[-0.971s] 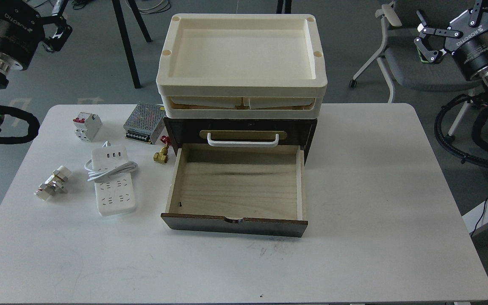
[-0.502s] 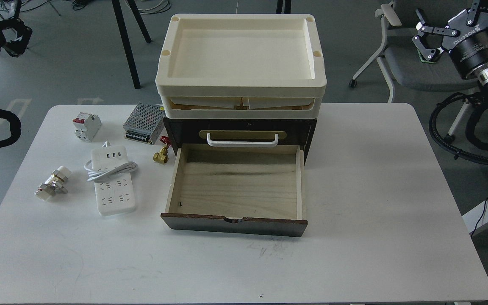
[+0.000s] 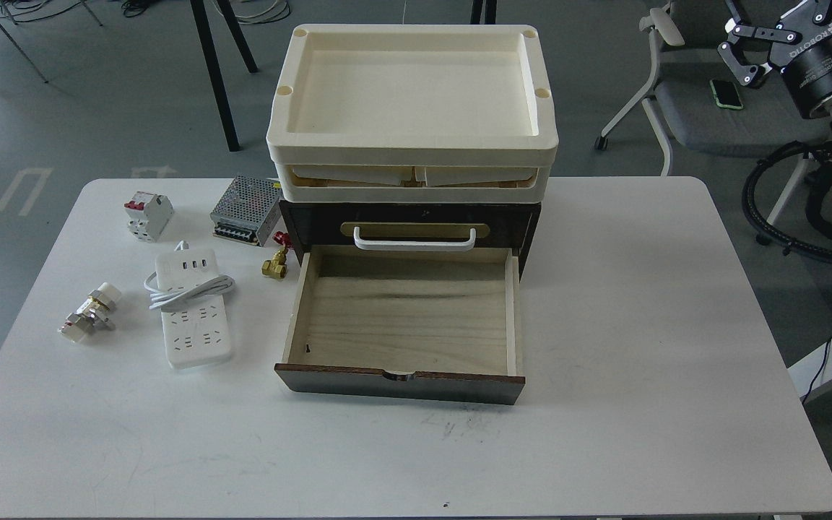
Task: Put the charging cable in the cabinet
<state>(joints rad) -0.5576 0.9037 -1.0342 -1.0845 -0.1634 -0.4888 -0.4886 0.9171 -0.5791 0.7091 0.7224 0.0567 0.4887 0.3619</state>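
The power strip (image 3: 193, 310) lies flat on the white counter (image 3: 640, 347), left of the cabinet (image 3: 409, 289), with its coiled white cord (image 3: 185, 287) draped across its upper half below the three USB ports. The cabinet's lower drawer (image 3: 401, 325) is pulled out toward the near edge, its pale wood floor bare apart from a tiny dark speck near the front left corner; the drawer above it is closed, showing a white handle (image 3: 414, 239) on a brass plate. Two cream trays (image 3: 412, 108) sit stacked on the cabinet's top. A small brass valve (image 3: 275, 261) with a red lever lies between the strip and the drawer's left side wall. Behind the strip are a metal mesh power supply (image 3: 246, 209) and a white-and-red circuit breaker (image 3: 148, 215); to its left lies a metal fitting (image 3: 89, 315). The right hand (image 3: 755, 45) hangs off the counter at the upper right, over a grey chair (image 3: 705, 94), fingers spread apart and empty. The left hand is out of sight.
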